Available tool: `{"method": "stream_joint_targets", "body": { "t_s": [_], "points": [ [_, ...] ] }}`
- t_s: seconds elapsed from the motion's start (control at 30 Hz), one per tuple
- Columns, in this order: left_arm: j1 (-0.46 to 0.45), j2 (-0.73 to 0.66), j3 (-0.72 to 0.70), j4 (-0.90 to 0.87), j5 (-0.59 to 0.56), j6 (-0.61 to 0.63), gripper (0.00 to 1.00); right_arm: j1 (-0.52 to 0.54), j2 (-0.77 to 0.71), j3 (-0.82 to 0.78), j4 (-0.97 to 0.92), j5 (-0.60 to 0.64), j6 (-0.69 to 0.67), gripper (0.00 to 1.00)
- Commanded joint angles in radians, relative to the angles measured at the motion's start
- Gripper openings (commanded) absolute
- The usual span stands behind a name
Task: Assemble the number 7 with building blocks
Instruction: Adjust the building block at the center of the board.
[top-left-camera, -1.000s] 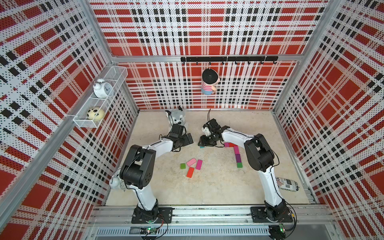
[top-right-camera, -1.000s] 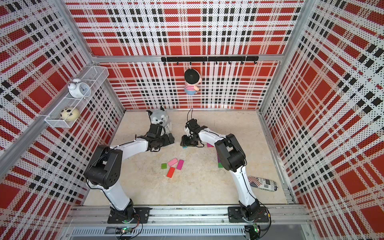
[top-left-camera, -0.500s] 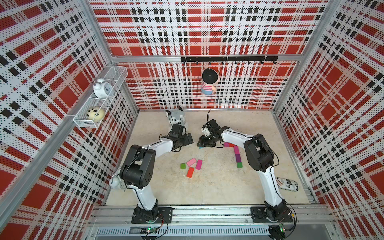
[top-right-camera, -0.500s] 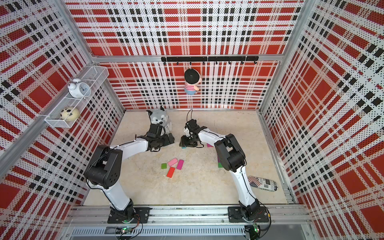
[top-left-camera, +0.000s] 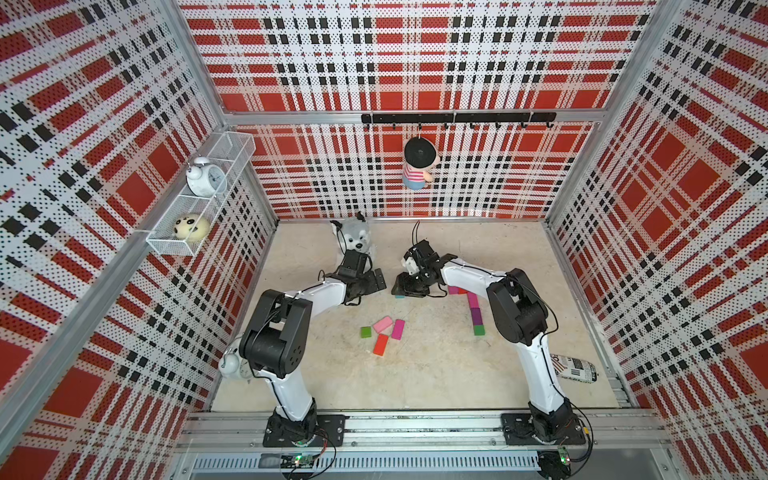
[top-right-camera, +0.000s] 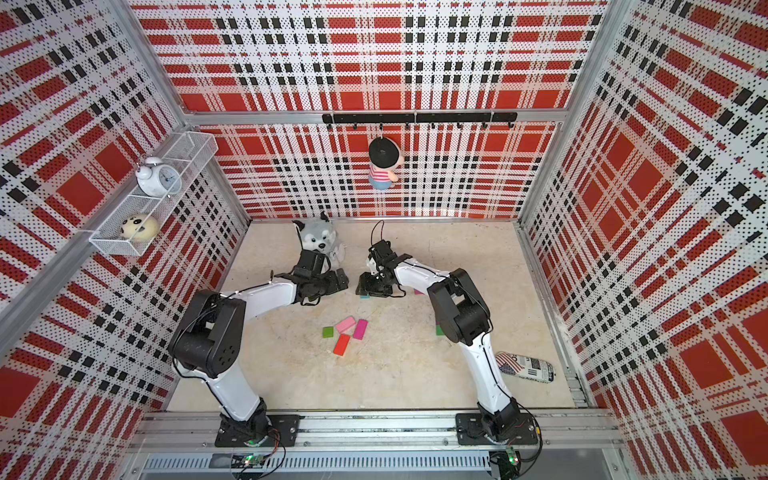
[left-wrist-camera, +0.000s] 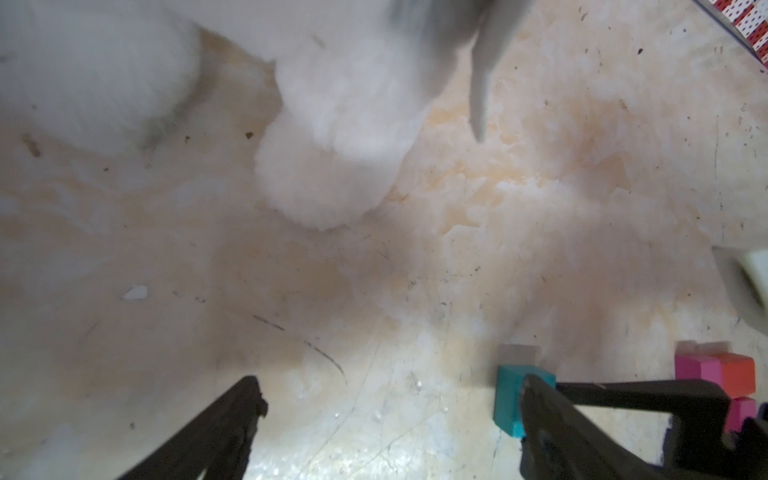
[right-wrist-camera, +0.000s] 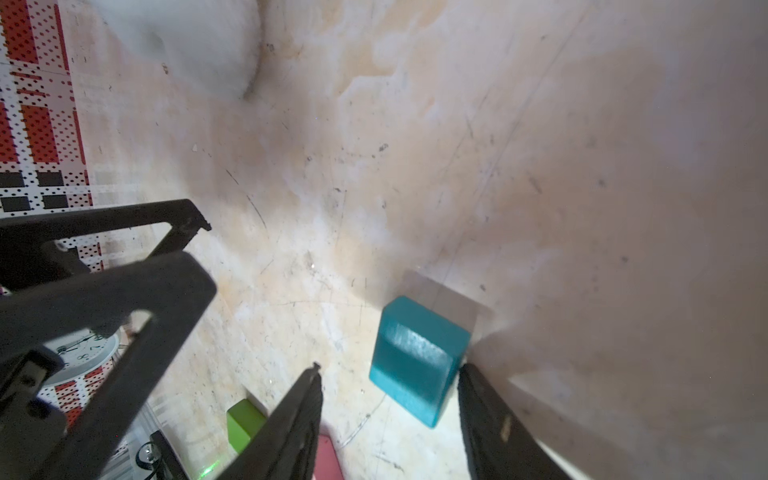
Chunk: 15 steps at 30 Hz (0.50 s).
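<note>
Teal block (right-wrist-camera: 415, 357) lying loose between parted jaws of right pincer (right-wrist-camera: 389, 368), left pincer (left-wrist-camera: 390, 382) spread wide, empty.

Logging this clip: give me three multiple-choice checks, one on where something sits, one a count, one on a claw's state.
1. Where is the teal block?
A) at the right claw's fingertips
B) against the soda can
C) on the wall shelf

2. How many blocks form the loose group?
A) two
B) four
C) six

3. The left claw is:
A) open, empty
B) shut on a pink block
C) shut on the plush dog

Answers:
1 A, the right wrist view shows it between the tips.
2 B, green square, pink block, magenta block, red-orange block.
3 A, its fingers stand wide apart with nothing between them.
</note>
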<state>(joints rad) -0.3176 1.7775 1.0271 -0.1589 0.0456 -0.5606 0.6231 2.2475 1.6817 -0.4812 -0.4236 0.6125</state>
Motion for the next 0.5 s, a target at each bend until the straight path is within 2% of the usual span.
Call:
{"method": "stream_joint_targets", "body": {
  "t_s": [0.0,0.23,0.47],
  "points": [
    [-0.003,-0.008,-0.019,0.024,0.002,0.004,0.98,0.013,-0.02,-0.011,-0.021,-0.001,0.015,0.57],
    [-0.003,-0.018,-0.028,0.025,-0.008,0.002,0.98,0.013,-0.045,-0.02,-0.03,0.042,0.013,0.58],
    [0.0,-0.045,-0.031,0.022,-0.034,0.008,0.98,0.015,-0.151,-0.039,-0.068,0.106,-0.007,0.61]
  ]
}}
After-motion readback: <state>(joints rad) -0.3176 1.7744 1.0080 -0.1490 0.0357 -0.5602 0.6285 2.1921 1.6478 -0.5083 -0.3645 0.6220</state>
